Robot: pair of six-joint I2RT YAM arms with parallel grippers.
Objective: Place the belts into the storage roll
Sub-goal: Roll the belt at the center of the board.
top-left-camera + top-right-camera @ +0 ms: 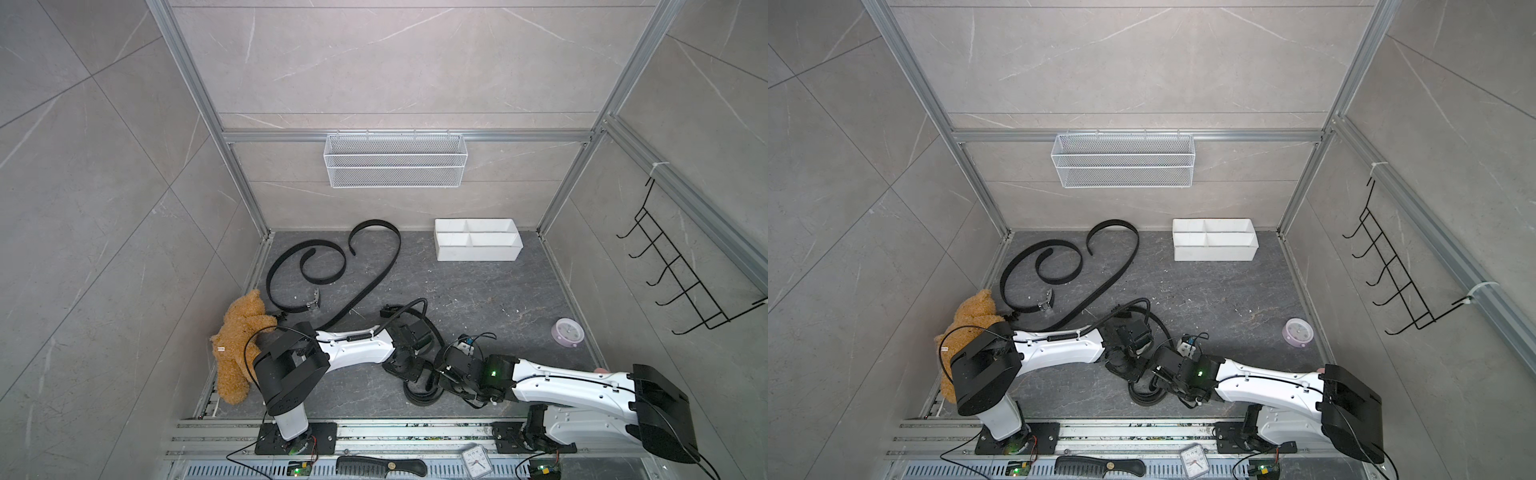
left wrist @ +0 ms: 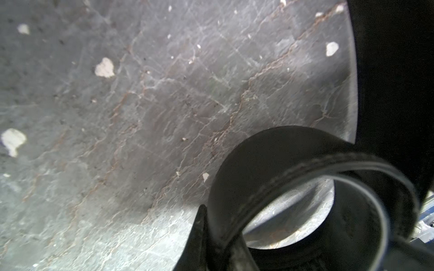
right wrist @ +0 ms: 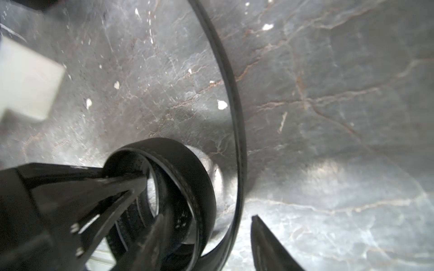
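Belt coil (image 3: pixel 187 169) rests on edge, opening upward, in left gripper (image 3: pixel 136 185).

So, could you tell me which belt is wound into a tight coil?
The frontmost belt, several turns deep; the spiral belt and the hooked belt behind it lie in loose open curves.

The left white arm (image 1: pixel 1059 353) and the right white arm (image 1: pixel 1266 384) meet over a rolled-up black strap belt (image 1: pixel 1142 400). The white plastic four-box tray (image 1: pixel 1214 252) sits well apart.
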